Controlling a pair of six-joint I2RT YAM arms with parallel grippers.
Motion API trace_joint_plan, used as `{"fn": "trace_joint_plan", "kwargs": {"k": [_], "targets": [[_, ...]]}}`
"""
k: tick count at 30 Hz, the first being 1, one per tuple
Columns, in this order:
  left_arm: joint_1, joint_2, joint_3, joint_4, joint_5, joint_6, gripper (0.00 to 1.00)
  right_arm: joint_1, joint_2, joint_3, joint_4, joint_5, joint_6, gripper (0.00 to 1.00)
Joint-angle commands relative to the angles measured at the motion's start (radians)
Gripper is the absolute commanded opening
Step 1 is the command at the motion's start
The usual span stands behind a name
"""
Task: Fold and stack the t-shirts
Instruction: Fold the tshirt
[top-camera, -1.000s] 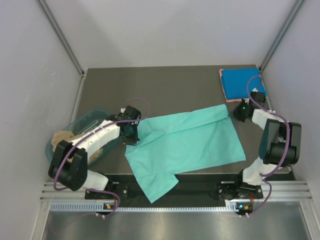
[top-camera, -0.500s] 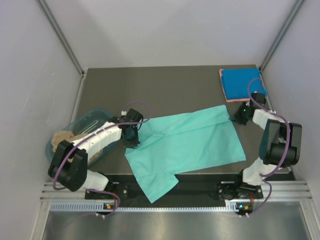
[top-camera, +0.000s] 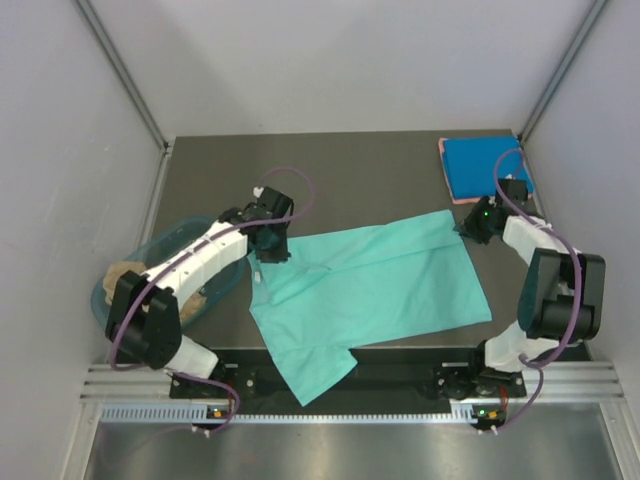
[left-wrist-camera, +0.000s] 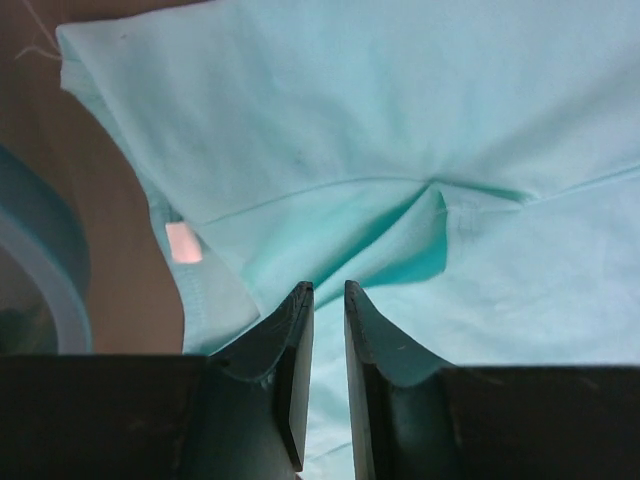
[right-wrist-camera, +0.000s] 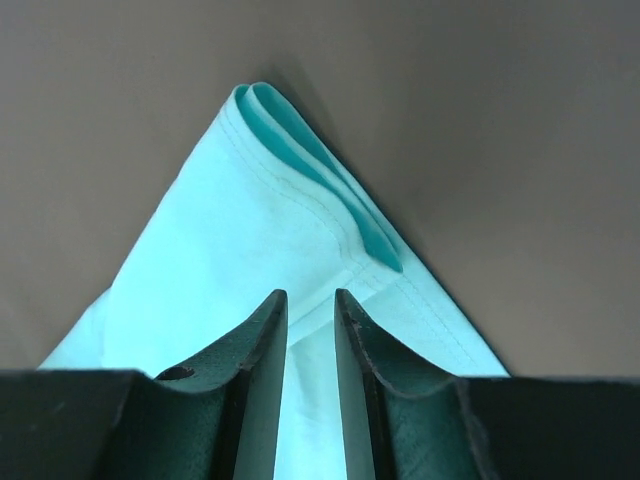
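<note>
- Since a second ago the left fingers (top-camera: 268, 243) have shifted away from the arm bases, along the left edge of the teal shirt (top-camera: 370, 290). That edge now lies loose and mostly flat. The right arm has barely changed.
- Left arm: reaches out low over the tub (top-camera: 185, 235), forearm angled toward the tabletop (top-camera: 340, 170) centre, wrist bent down over the shirt's far-left corner.
- Left fingers (left-wrist-camera: 327, 290): open to a narrow, empty slit above the teal cloth; creases in the cloth run toward them.
- Right arm: elbow folded at the right edge, wrist pointing left at the shirt's far-right corner.
- Right fingers (top-camera: 468, 228) (right-wrist-camera: 310, 295): slightly open and empty just above that corner, a doubled stitched hem poking out past the tips.
- Teal shirt: plain, pale, spread mostly flat mid-tabletop, one sleeve hanging over the near edge.
- White label (left-wrist-camera: 183, 242) shows at the left end, so the neck points toward the tub.
- Long axis runs left to right, right end tilted farther from the bases.
- Blue shirt (top-camera: 480, 165): folded, far-right corner, lying on a pink shirt (top-camera: 444, 165).
- Tan shirt (top-camera: 125, 272): bunched in the tub.
</note>
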Motion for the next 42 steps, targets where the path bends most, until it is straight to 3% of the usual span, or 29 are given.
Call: {"fn": "trace_joint_plan", "kwargs": {"k": [1,7,13,17,22,27,30,35,39,42], "targets": [[-0.002,0.069,-0.008,0.116,-0.023,0.026,0.24,0.009,0.054,0.026,0.077,-0.025,0.025,0.26],[-0.002,0.307,0.071,0.127,-0.134,0.025,0.23,-0.004,0.128,-0.015,0.094,0.053,0.025,0.24],[0.0,0.404,0.112,0.133,-0.215,-0.024,0.22,-0.073,0.051,-0.117,0.095,0.184,0.045,0.21],[-0.006,0.387,0.09,0.23,-0.143,-0.035,0.22,-0.107,-0.001,-0.146,0.075,0.256,0.037,0.2],[-0.011,0.434,0.171,0.205,-0.108,-0.044,0.22,-0.178,-0.069,-0.206,0.04,0.311,0.05,0.21],[-0.019,0.459,0.242,0.224,-0.05,0.0,0.22,-0.215,-0.141,-0.21,0.035,0.27,0.013,0.22],[-0.022,0.479,0.309,0.115,-0.15,-0.023,0.22,-0.195,-0.181,-0.178,0.016,0.203,-0.022,0.27],[-0.057,0.434,0.326,0.09,-0.336,-0.015,0.23,-0.106,-0.167,-0.091,-0.004,0.124,-0.105,0.38],[-0.059,0.419,0.326,0.073,-0.372,-0.02,0.23,-0.087,-0.113,-0.077,-0.029,0.072,-0.076,0.38],[-0.057,0.416,0.294,0.125,-0.321,0.0,0.23,-0.069,-0.082,-0.072,-0.049,0.055,-0.003,0.35]]}}
